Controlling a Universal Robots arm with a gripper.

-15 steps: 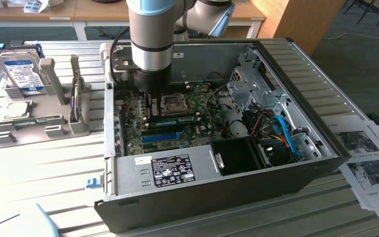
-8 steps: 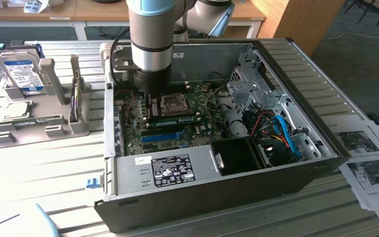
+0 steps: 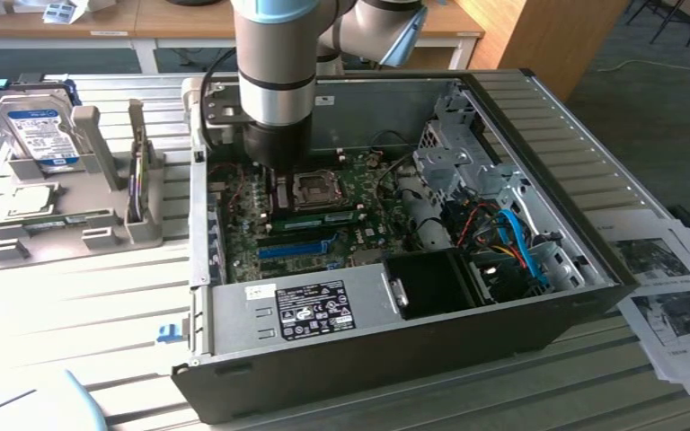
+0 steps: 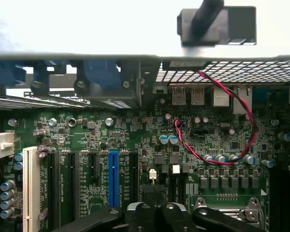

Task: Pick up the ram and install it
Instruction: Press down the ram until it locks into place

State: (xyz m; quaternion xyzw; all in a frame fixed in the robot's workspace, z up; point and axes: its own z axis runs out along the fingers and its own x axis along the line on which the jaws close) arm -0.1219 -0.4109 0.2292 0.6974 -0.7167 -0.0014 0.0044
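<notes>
Open PC case: arm down inside, over the motherboard. Gripper closed, fingers pressed together, apparently empty. 1 green ram stick lies in a slot beside the CPU socket, probably seated; latches unclear. Thin, long, dark chips.

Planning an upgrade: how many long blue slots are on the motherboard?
1: the long blue plastic slot lies on the green motherboard, near the grey power supply box. The arm may hide others.
</notes>
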